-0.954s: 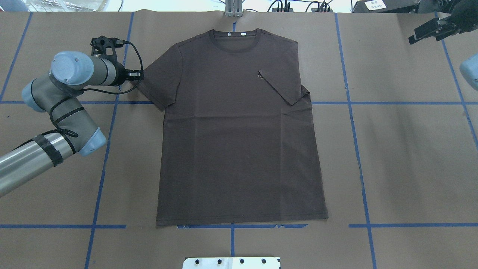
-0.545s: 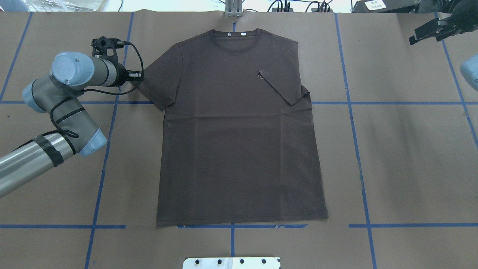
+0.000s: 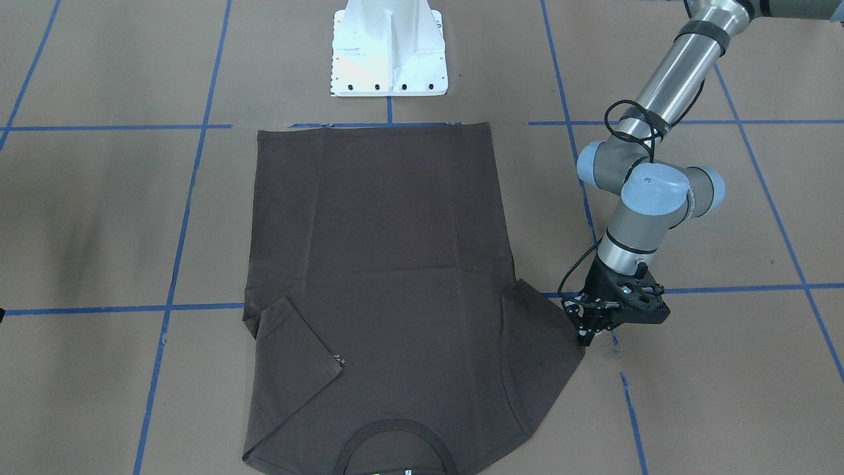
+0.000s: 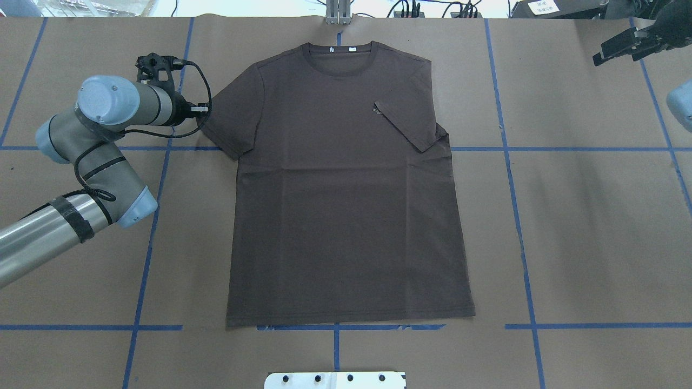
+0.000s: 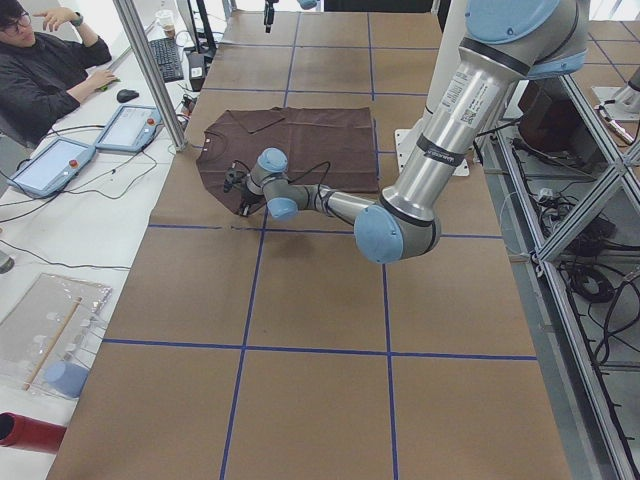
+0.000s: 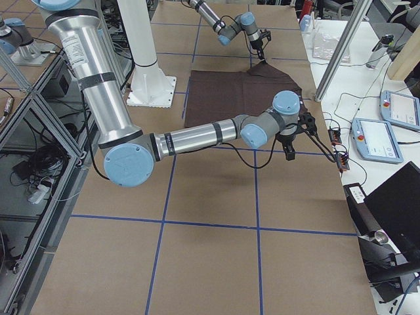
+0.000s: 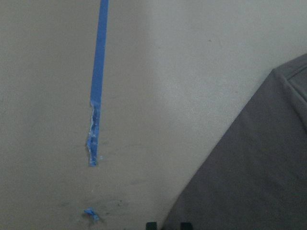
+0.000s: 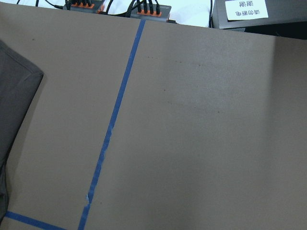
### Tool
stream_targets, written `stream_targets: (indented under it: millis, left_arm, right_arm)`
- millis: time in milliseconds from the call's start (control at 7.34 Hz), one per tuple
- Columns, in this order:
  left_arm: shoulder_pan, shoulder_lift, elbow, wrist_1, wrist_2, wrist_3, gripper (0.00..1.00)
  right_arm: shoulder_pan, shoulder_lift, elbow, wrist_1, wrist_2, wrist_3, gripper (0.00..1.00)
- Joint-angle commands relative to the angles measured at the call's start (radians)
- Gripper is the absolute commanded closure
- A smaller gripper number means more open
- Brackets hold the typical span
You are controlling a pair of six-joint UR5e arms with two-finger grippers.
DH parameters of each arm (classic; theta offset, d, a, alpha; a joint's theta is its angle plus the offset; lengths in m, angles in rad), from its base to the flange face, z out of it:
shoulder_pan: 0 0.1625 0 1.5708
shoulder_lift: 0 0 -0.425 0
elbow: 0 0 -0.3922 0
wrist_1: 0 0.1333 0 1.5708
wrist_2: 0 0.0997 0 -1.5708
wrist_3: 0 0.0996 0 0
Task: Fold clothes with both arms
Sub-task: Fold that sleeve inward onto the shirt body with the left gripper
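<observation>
- The T-shirt (image 4: 346, 216) lay flat on the brown tabletop (image 4: 594, 227), collar at the far edge, hem toward me.
- The sleeve on my right (image 4: 408, 127) was folded in over the chest. The sleeve on my left (image 4: 232, 121) lay spread out.
- My left hand (image 3: 585, 338) pointed down at the outer edge of that spread sleeve. I could not tell whether it gripped the cloth.
- My right hand (image 4: 611, 51) hung over the far right corner, well away from the shirt. I could not tell if it was open or closed.

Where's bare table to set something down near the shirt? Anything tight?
Widest bare table: robot's right of the T-shirt, short of the right gripper. Also near-left, between left arm and table edge. Tight: by the left sleeve, where the left gripper sits, and the strip between hem and pedestal.
</observation>
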Motion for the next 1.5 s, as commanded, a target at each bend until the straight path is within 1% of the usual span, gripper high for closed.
stream_targets:
  millis: [0, 136, 273, 409, 681, 1090, 1226, 1363]
  left_arm:
    - [0.007, -0.068, -0.087, 0.180, -0.003, -0.006, 1.00]
    - [0.026, -0.127, -0.097, 0.283, -0.003, -0.057, 1.00]
    - [0.052, -0.184, -0.085, 0.305, -0.003, -0.128, 1.00]
    - [0.082, -0.217, -0.073, 0.345, 0.000, -0.156, 1.00]
    - [0.090, -0.277, 0.008, 0.354, 0.003, -0.177, 1.00]
    - [0.089, -0.312, 0.058, 0.364, 0.003, -0.199, 1.00]
    - [0.089, -0.315, 0.062, 0.362, 0.003, -0.188, 0.73]
    - [0.089, -0.312, 0.056, 0.362, 0.003, -0.105, 0.01]
  right_arm:
    - [0.000, 0.000, 0.002, 0.000, -0.002, 0.002, 0.00]
    - [0.000, 0.000, 0.002, 0.000, -0.002, 0.003, 0.00]
    - [0.000, 0.001, 0.002, 0.000, -0.002, 0.005, 0.00]
    - [0.000, 0.001, 0.002, 0.000, -0.003, 0.005, 0.00]
    - [-0.002, 0.003, 0.002, 0.000, -0.003, 0.012, 0.00]
    - [-0.002, 0.009, 0.003, 0.000, -0.005, 0.014, 0.00]
    - [-0.002, 0.011, 0.003, 0.000, -0.005, 0.015, 0.00]
    - [-0.003, 0.014, 0.005, 0.000, -0.005, 0.021, 0.00]
